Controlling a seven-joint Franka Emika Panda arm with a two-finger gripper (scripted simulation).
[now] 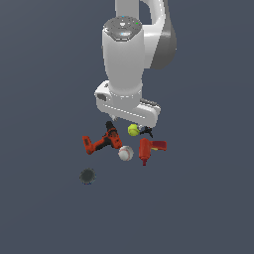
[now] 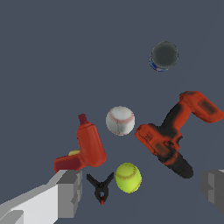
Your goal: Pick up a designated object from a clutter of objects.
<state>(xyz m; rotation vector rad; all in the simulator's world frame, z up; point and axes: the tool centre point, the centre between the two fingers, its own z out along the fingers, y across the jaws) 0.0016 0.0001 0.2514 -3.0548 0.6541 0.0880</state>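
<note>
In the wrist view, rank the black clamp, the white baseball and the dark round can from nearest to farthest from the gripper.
Gripper, fingers spread wide:
1. Black clamp, sitting between the fingers, beside the tennis ball.
2. White baseball, farther out, between the all-red tool and the drill.
3. Dark round can, farthest, lying apart from the cluster.

Red tool-like item (image 2: 87, 146) beside baseball (image 2: 120, 120)
</note>
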